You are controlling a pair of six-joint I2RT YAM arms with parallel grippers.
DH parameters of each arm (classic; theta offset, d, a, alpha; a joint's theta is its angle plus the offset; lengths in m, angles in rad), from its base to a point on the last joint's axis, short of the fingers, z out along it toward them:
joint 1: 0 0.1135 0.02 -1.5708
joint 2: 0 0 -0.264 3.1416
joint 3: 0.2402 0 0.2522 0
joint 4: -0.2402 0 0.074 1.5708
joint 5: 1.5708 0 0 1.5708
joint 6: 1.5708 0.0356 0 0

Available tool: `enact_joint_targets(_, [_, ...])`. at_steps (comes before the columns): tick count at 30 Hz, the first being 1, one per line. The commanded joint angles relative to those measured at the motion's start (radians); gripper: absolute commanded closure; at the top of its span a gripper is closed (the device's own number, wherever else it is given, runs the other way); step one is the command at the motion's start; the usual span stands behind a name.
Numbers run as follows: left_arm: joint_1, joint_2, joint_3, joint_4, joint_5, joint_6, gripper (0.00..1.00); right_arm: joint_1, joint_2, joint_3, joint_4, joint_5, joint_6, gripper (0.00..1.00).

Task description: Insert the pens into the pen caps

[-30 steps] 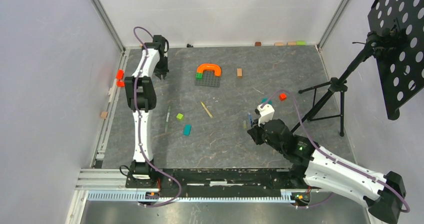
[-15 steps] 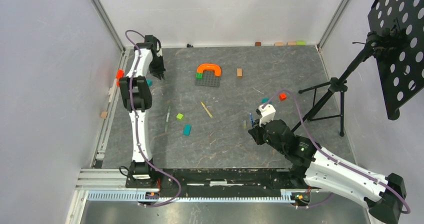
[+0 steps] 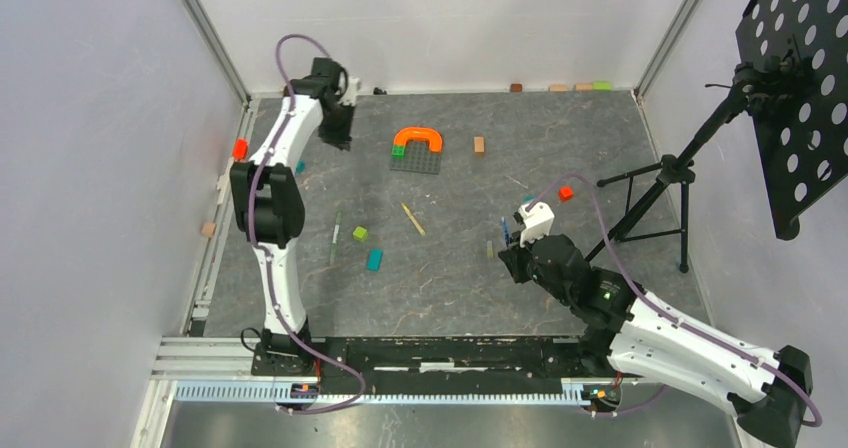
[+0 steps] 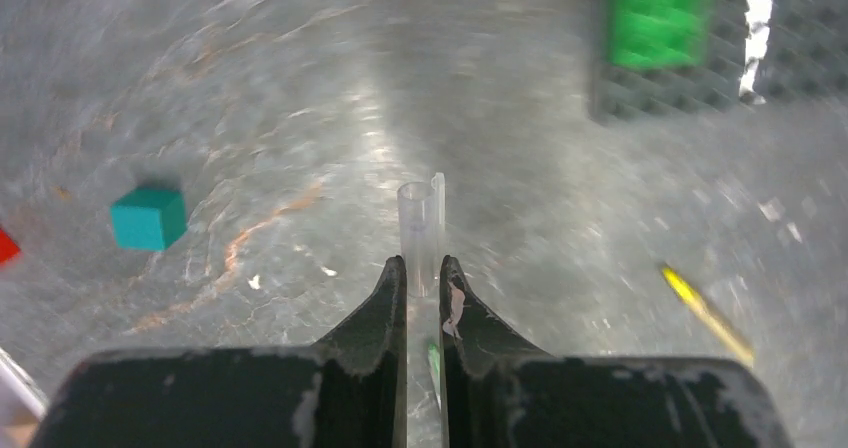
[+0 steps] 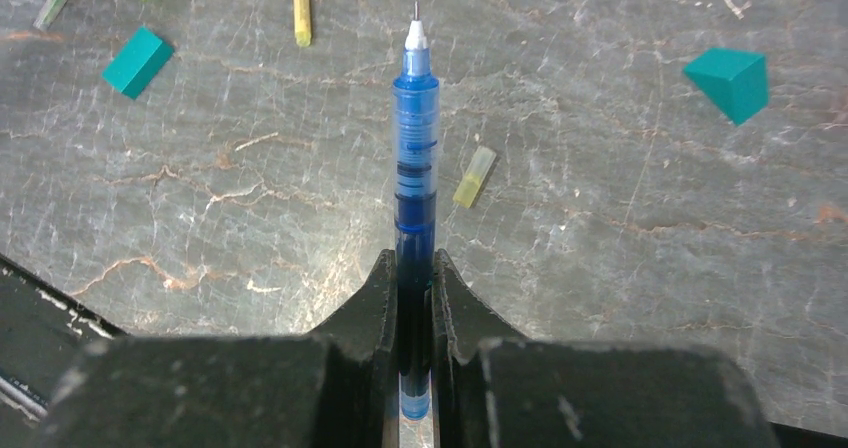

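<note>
Grey table [image 3: 450,288] under 2 arms. Left claw [image 4: 422,263] far out near the back left corner, closed narrow on a clear cap [image 4: 421,230], with the open end of the cap pointing away from the fingers. Right claw [image 5: 410,258] at the right middle, pinched tight on the blue pen [image 5: 415,148], with the fine tip pointing forward past the fingers. Studded grey plate [image 3: 415,161] near the back, carrying an orange arch [image 3: 418,136] and a green brick [image 3: 398,151]. Between the arms, flat on the table: tan-yellow pen [image 3: 413,219] and pale green pen [image 3: 336,236], well apart. Near these, a teal block [image 3: 374,259] and a lime block [image 3: 359,233]. Smallest, a yellow cap [image 5: 474,176], lying on the table just right of the held pen in the right wrist view.
</note>
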Motion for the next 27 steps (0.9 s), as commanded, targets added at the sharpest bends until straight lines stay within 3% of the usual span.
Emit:
enact_joint_targets(1, [-0.173,-0.188,-0.107,0.051,0.054,0.299,0.98,-0.002,-0.004,0.06,-0.011,0.093,-0.023,1.0])
enact_joint_targets(7, [-0.395,-0.319,-0.368,0.156,0.046,0.648,0.98,-0.002,-0.108,0.046,-0.132,0.295,0.058,1.0])
enact_joint_targets(10, [-0.482,-0.311,-0.427,0.212,0.011,0.727,0.98,-0.002,-0.189,0.036,-0.214,0.375,0.104,1.0])
enact_joint_targets(16, [-0.651,-0.222,-0.462,0.183,0.024,0.965,0.98,-0.002,-0.331,0.052,-0.35,0.44,0.17,1.0])
enact_joint_targets(20, [-0.724,-0.185,-0.454,0.151,0.068,1.103,0.98,-0.002,-0.415,0.055,-0.35,0.409,0.186,1.0])
enact_joint_targets(27, [-0.823,-0.094,-0.403,0.048,0.042,1.286,0.98,-0.002,-0.423,0.052,-0.358,0.399,0.205,1.0])
